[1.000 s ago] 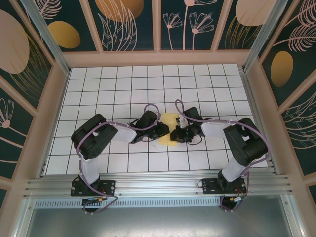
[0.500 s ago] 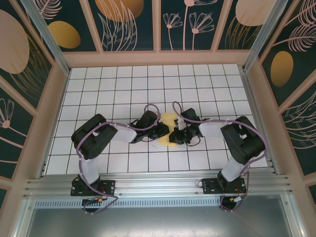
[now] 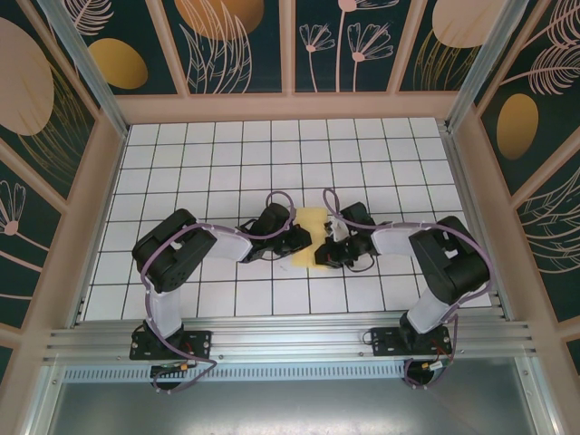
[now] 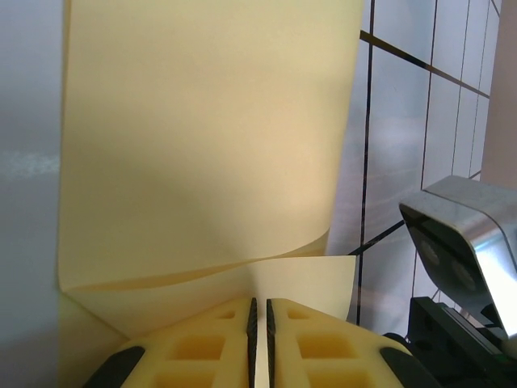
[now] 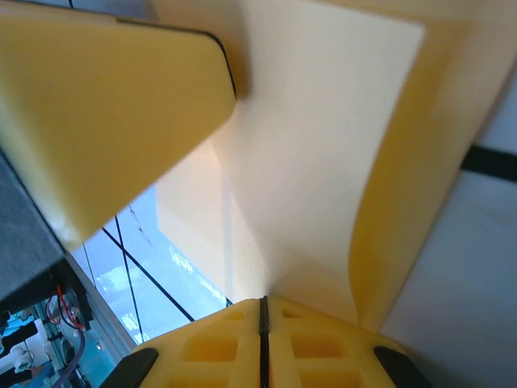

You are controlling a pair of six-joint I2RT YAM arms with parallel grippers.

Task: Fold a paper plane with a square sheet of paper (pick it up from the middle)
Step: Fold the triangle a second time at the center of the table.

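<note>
**Two closed claws meet at a half-hidden yellow sheet**

The sheet of paper [image 3: 312,225] lies on the white tiled table [image 3: 227,163], with the left claw [image 3: 302,241] at its left edge and the right claw [image 3: 323,252] at its right edge. From above, the two black wrists cover only the left and right sides of the sheet. Its far end, a strip between the claws and its near end can be seen, but its sides are hidden, so its outline cannot be made out there.

In the left wrist view the sheet [image 4: 210,137] is doubled over, its upper layer curling up at the near edge. The left claw [image 4: 259,303] is closed at that edge, its pads meeting along a thin dark seam. Whether any paper is caught in the seam cannot be told. A grey housing [image 4: 464,234] is cut off by the frame to the right of the sheet.

In the right wrist view the right claw [image 5: 262,301] is likewise closed against the sheet [image 5: 323,162], whose right side bends upward. A blurred yellow finger [image 5: 105,121] of the left claw overlaps the sheet's upper left.
</note>
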